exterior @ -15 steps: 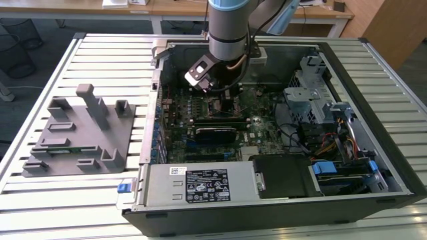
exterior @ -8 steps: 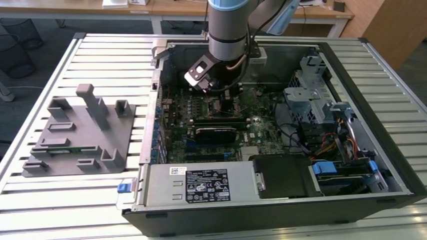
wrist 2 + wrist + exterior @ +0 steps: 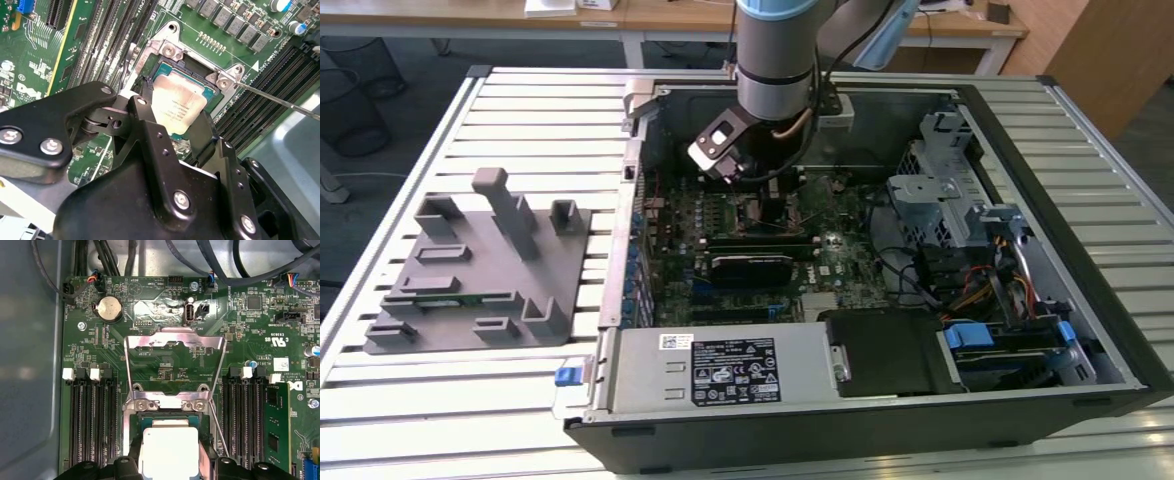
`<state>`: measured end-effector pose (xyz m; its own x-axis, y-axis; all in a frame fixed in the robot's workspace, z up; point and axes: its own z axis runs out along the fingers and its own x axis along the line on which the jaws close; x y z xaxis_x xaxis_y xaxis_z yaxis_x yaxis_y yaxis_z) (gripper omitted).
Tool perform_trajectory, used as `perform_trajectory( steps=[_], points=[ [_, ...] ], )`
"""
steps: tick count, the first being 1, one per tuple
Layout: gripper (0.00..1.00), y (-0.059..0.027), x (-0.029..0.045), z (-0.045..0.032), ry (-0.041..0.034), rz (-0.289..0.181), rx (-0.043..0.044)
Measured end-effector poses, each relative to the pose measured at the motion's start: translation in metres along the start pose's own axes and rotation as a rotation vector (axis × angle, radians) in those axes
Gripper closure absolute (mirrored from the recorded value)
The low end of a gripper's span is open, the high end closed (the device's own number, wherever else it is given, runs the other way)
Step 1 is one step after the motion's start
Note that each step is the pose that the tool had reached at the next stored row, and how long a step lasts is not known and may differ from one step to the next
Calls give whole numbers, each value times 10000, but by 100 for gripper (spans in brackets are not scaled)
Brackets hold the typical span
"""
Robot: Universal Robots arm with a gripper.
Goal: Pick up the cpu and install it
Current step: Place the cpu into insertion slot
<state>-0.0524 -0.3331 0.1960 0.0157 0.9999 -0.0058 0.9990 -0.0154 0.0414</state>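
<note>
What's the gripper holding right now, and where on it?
The cpu, pinched at two opposite edges by the gripper, right over the open socket.

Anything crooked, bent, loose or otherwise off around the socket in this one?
Nothing stands out. The cpu lies square with the socket frame. The hinged plate is swung open and the lever stands free. No damage or loose parts show on the board. Whether the chip is fully seated cannot be told.

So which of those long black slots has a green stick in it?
The outermost slot, farthest from the cpu on the side away from the grey case wall, holds the green stick; the others look empty.
</note>
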Motion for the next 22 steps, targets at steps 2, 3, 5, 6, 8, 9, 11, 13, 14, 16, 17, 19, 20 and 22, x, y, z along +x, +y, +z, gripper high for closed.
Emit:
perform_trajectory(
  steps=[2, 3, 5, 6, 8, 9, 11, 13, 14, 16, 17, 19, 20, 22],
  points=[
    [47, 0, 0, 2, 0, 19, -1],
    [47, -1, -1, 4, 2, 21, -2],
    [47, 0, -4, 7, 3, 21, -1],
    [47, 0, -6, 9, 3, 20, -2],
    [47, 0, -7, 13, 1, 20, -1],
    [47, -1, -7, 15, 0, 21, 0],
    [47, -1, -8, 17, -3, 20, 1],
    [47, 0, -7, 18, -1, 21, 1],
    [47, 1, -7, 18, 0, 20, 0],
    [46, 3, -7, 19, 2, 20, -3],
    [46, 3, -7, 19, 1, 21, -2],
    [40, 3, -7, 19, 2, 20, -1],
    [40, 3, -7, 18, 1, 20, -1],
    [40, 3, -7, 11, -1, 20, 0]
  ],
)
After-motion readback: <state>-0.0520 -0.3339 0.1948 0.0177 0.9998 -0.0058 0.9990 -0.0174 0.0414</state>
